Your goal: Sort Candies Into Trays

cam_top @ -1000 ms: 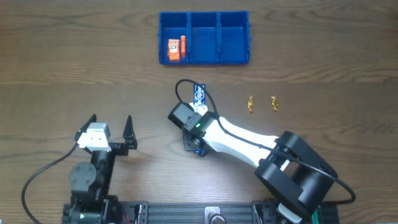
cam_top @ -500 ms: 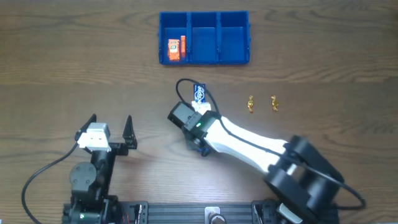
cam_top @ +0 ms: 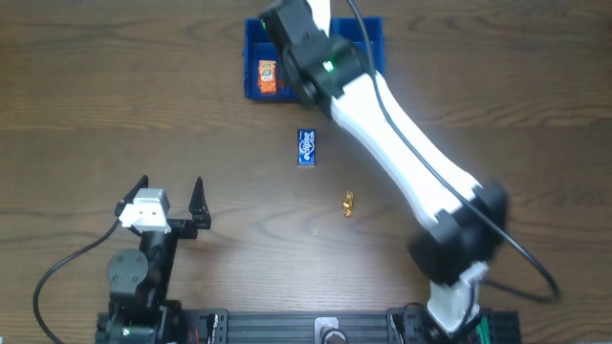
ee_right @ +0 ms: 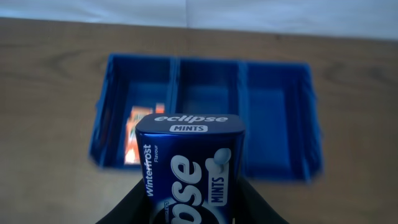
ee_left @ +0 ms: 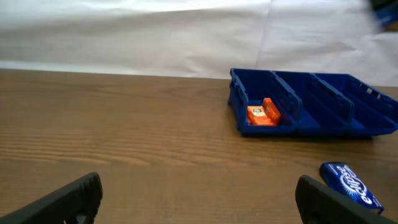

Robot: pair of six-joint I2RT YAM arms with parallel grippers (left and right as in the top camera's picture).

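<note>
The blue three-compartment tray (cam_top: 251,57) stands at the far middle of the table. An orange candy (cam_top: 268,75) lies in its left compartment. My right gripper (ee_right: 189,202) is shut on a blue mint tin (ee_right: 189,168), held above the tray (ee_right: 311,124) near the divider between the left and middle compartments. The right arm (cam_top: 382,115) stretches across the table to the tray. Another blue mint packet (cam_top: 306,147) lies flat on the table below the tray, also in the left wrist view (ee_left: 348,183). My left gripper (cam_top: 170,191) stands open at the near left, holding nothing.
A small gold-wrapped candy (cam_top: 348,204) lies on the wood at mid-table, near the right arm. The tray's middle and right compartments (ee_right: 273,118) hold nothing that I can see. Bare wood surrounds the left gripper (ee_left: 199,211).
The right arm has swung from mid-table up over the tray and now holds a blue mint tin. The two gold candies at the right are hidden under the right arm; one gold candy lies at mid-table.
</note>
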